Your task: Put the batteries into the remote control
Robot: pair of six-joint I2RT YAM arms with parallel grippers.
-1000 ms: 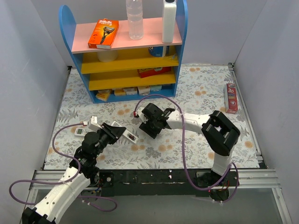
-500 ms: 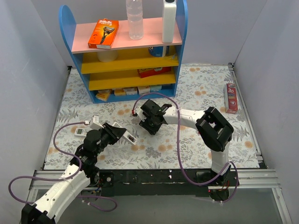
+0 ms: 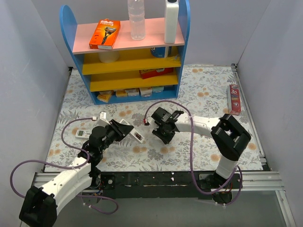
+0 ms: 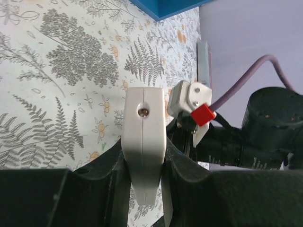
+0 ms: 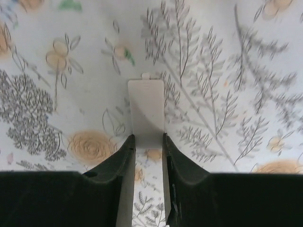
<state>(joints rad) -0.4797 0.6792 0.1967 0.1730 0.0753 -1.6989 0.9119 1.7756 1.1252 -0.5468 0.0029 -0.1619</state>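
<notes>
Top external: your left gripper [image 4: 143, 150] clamps the remote control [image 4: 143, 120], right gripper [image 5: 148, 139] the cover plate [image 5: 147, 104], well inside the mat [image 3: 203, 92] edges.

We read a brand on the orange razor box [image 3: 104, 33] on the pink top shelf [image 3: 142, 42]. It looks like "Gillette" in dark letters along the box's far end, and the smaller print under it is not legible. The red carton [image 3: 234, 99] near the table's right edge carries a white mark that we read as "3D" or "30", can't tell which. Print on the red pack [image 3: 155, 73] on the yellow shelf is too small. The remote control [image 3: 138, 137] shows dark specks on its face, nothing legible. Both wrist views: no readable text.
</notes>
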